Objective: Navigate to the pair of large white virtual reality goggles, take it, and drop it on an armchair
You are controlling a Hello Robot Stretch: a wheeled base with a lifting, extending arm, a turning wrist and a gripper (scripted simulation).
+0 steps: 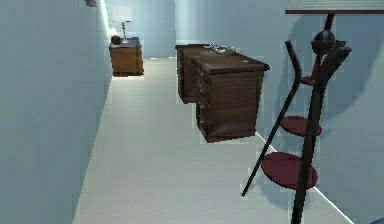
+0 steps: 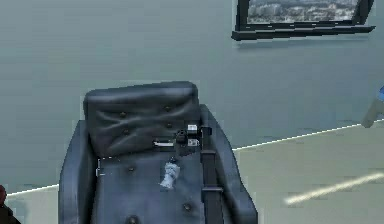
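Pale grey-blue wall (image 2: 100, 50) backs the arm side view, where a small whitish object (image 2: 170, 176) (perhaps the goggles, too small to tell) shows against the seat of the black armchair (image 2: 130, 115), at 6 o'clock from the gripper (image 2: 175, 150). You cannot tell whether the gripper holds it, nor how its fingers stand. Ahead, a wooden desk (image 1: 225, 85) stands at 12 o'clock, a dark stand (image 1: 300, 127) with red shelves at 3 o'clock.
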